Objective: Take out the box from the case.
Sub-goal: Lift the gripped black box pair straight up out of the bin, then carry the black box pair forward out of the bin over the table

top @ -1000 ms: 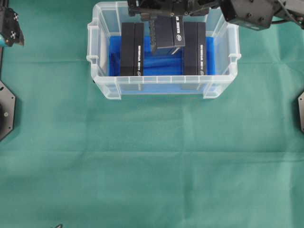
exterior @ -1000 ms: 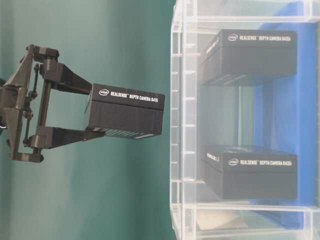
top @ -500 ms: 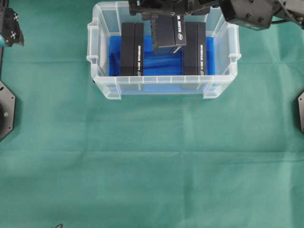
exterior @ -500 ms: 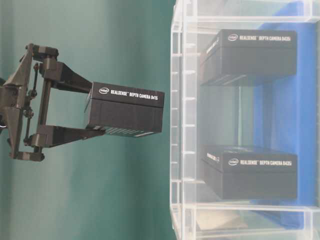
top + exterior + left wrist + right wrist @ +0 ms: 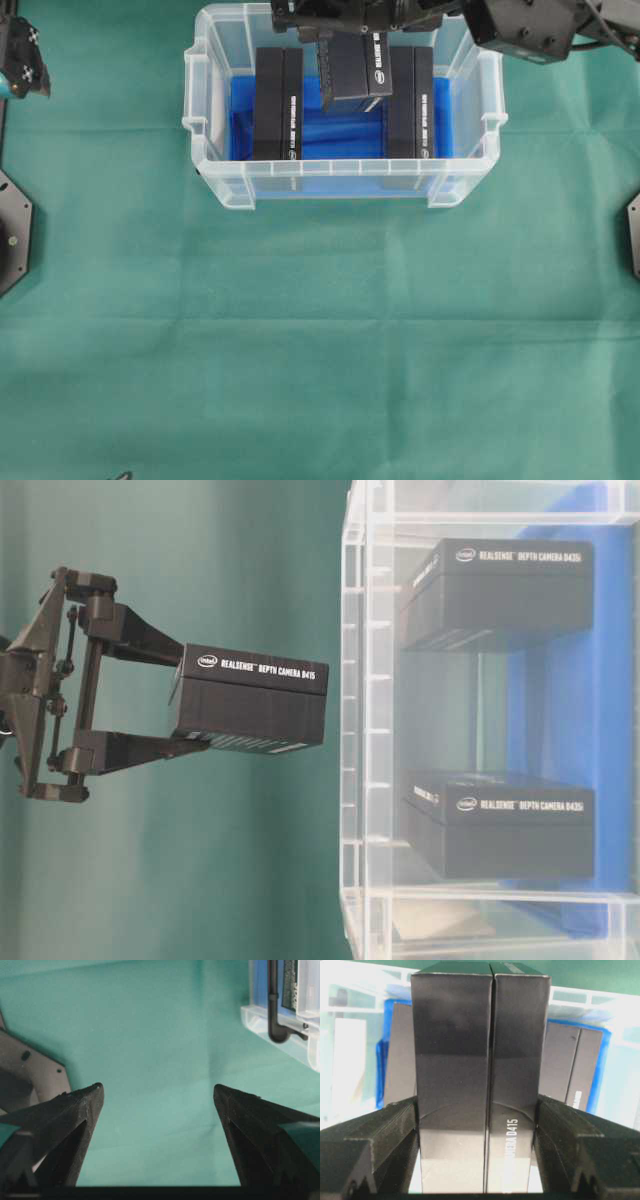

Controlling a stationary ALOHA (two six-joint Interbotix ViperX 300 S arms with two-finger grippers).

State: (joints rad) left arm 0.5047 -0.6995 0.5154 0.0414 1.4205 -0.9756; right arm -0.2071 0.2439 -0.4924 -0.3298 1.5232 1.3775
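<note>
Since the earlier frames the held box has barely shifted. The clear case (image 5: 345, 180) sits at top centre of the overhead view, two boxes inside. The right gripper (image 5: 477, 1130) is clamped on the RealSense D415 box (image 5: 250, 700), lifted above the rim. Carry it level, clearing the rim. The left gripper (image 5: 157, 1110) stands apart, empty.

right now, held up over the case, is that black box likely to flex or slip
Probably stiff: the black box keeps straight edges between the right gripper fingers. Its glossy faces look somewhat slippery. The grip sits at one end, so it might pivot if jolted.
</note>
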